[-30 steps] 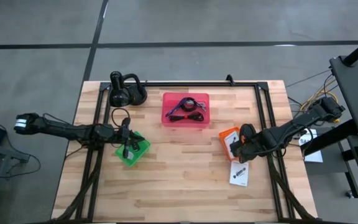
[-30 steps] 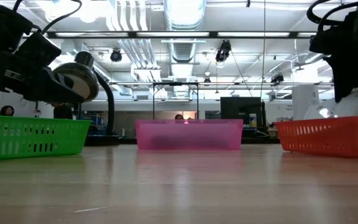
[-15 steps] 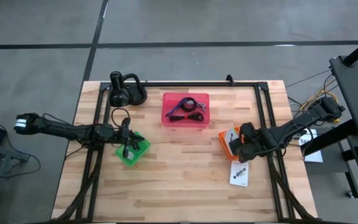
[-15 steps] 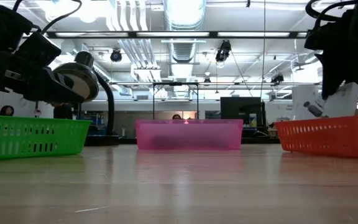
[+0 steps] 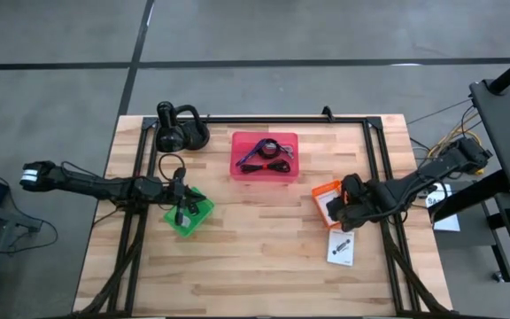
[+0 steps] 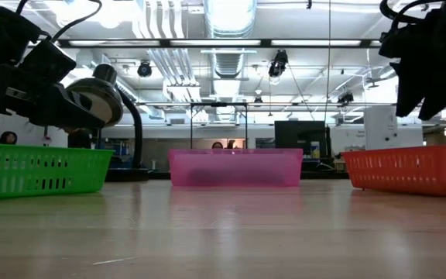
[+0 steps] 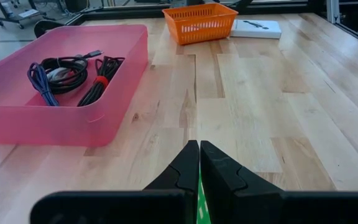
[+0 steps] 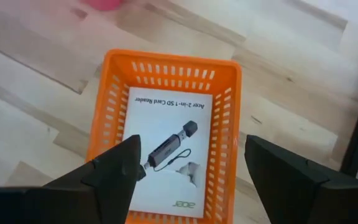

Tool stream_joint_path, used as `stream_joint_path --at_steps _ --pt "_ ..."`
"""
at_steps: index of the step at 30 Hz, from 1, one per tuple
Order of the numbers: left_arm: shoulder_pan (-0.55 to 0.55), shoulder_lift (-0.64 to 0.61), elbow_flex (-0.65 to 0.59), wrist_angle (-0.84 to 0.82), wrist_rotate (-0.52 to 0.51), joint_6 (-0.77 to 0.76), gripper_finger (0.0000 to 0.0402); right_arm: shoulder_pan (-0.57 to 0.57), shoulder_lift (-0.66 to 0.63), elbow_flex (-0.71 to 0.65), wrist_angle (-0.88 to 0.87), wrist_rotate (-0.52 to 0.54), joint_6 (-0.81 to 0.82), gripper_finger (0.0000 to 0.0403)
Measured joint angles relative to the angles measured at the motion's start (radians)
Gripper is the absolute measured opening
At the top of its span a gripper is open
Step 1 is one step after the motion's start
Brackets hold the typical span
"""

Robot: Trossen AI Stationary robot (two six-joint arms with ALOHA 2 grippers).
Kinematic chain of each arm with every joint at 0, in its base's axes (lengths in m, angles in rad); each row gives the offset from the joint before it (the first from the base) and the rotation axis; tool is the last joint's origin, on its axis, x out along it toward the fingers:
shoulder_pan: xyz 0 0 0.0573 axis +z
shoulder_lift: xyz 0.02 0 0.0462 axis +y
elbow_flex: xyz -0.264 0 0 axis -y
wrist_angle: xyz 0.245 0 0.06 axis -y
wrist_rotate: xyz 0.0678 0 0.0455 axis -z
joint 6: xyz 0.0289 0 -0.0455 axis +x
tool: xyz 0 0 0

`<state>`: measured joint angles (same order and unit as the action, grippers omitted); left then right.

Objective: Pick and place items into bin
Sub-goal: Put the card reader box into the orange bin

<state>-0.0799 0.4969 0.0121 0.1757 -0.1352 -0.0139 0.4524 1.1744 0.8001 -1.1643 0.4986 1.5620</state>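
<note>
The right gripper (image 5: 342,206) hangs above the orange basket (image 8: 224,134) with its 2 fingers (image 8: 114,167) spread wide and nothing between them; straight below, a flat white packet (image 8: 166,155) printed with a card reader lies on the basket floor. A 2nd white packet (image 5: 341,247) rests on the wooden table (image 5: 255,257) just beside that basket, on the side nearer the front edge. The left gripper (image 5: 179,213) sits over the green basket (image 5: 193,213) near the table's left side, its fingers (image 7: 182,171) pressed together with nothing seen between them. In the pink bin (image 5: 264,156) at the middle rear of the table lie a black coiled cable (image 7: 67,65), a purple cable (image 7: 37,79) looped with it, and a dark bundled cable (image 7: 101,78) tied with a red band. A black desk lamp (image 5: 171,128) stands at the left rear corner.
</note>
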Motion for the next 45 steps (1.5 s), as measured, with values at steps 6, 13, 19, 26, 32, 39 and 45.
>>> stream_joint_path --at_steps 6,13,19,26,32,39,45 --pt "0.0 0.0 0.0 0.0 0.0 0.0 0.0 0.015 -0.003 0.055 0.044 0.023 -0.168 0.0274" --pt "0.0 0.0 0.0 0.0 0.0 -0.001 0.0 0.088 0.006 0.08 0.269 0.028 -0.41 0.0258" --pt "0.0 0.0 0.0 0.0 0.0 -0.006 0.0 0.217 0.036 0.078 0.322 -0.073 -0.466 0.0247" --pt "0.0 0.0 0.0 0.001 0.0 -0.006 0.0 0.361 0.137 0.077 0.345 -0.188 -0.455 0.0246" --pt "0.0 0.0 0.0 0.001 -0.001 -0.006 0.0 0.406 0.266 0.076 0.346 -0.194 -0.457 0.027" --pt "0.0 0.0 0.0 0.001 -0.001 -0.006 0.0 0.404 0.362 0.076 0.338 -0.263 -0.393 0.0356" --pt "0.0 -0.002 0.0 0.007 -0.009 -0.006 0.0 0.399 0.399 0.076 0.329 -0.357 -0.341 0.0397"
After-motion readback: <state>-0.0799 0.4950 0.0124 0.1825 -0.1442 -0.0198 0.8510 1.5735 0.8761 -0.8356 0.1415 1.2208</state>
